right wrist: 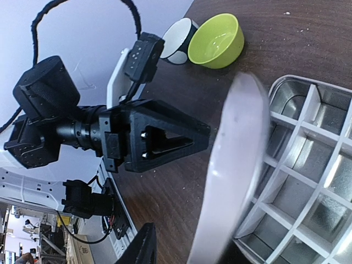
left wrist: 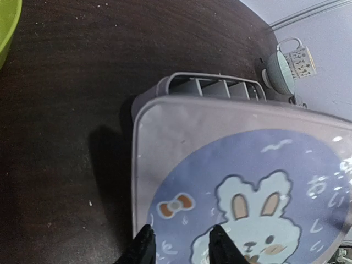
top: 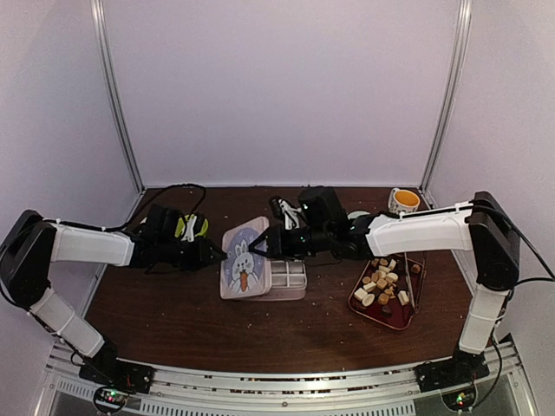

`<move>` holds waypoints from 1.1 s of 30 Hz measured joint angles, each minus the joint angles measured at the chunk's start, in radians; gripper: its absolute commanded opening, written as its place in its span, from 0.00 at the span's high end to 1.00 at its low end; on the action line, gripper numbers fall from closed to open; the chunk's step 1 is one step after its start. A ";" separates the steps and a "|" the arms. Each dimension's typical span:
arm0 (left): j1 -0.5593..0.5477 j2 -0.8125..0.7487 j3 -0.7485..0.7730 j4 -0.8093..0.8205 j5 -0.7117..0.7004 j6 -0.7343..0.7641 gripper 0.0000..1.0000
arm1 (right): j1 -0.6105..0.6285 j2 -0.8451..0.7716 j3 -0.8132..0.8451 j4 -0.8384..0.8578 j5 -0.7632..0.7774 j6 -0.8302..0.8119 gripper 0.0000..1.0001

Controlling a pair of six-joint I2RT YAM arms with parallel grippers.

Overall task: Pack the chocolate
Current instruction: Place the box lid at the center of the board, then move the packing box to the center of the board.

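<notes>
The chocolate (top: 383, 283), several small cream, tan and dark pieces, lies on a red tray (top: 368, 310) at the right. A grey divided box (top: 290, 277) stands mid-table, and the compartments that show are empty (right wrist: 308, 165). Its bunny lid (top: 243, 260) is tilted up over the box's left side. My left gripper (top: 217, 255) is partly open at the lid's left edge, its fingertips (left wrist: 144, 245) over the lid's printed face (left wrist: 247, 165). My right gripper (top: 263, 244) is partly open and straddles the lid's edge (right wrist: 236, 159). One finger (right wrist: 144, 247) stands clear of the lid; the other is hidden.
A green bowl (right wrist: 217, 34) and a black-and-white cup (right wrist: 177, 39) stand behind the left arm. A mug (top: 404, 201) stands at the back right, beside a teal bowl (left wrist: 278, 74). Crumbs dot the dark wooden table (top: 173, 303). White walls close three sides.
</notes>
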 measured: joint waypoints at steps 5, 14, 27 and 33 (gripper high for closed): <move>0.000 0.047 0.000 0.052 0.018 -0.001 0.66 | 0.007 0.000 -0.005 0.033 -0.043 0.003 0.69; 0.000 0.064 -0.001 0.079 0.029 -0.011 0.65 | 0.009 0.009 -0.001 0.034 -0.080 -0.001 0.67; -0.001 -0.124 0.019 -0.178 -0.123 0.109 0.45 | 0.010 0.013 -0.030 -0.003 -0.031 -0.033 0.62; -0.030 -0.185 0.019 -0.276 -0.176 0.162 0.39 | 0.006 -0.074 -0.087 -0.125 0.120 -0.097 0.61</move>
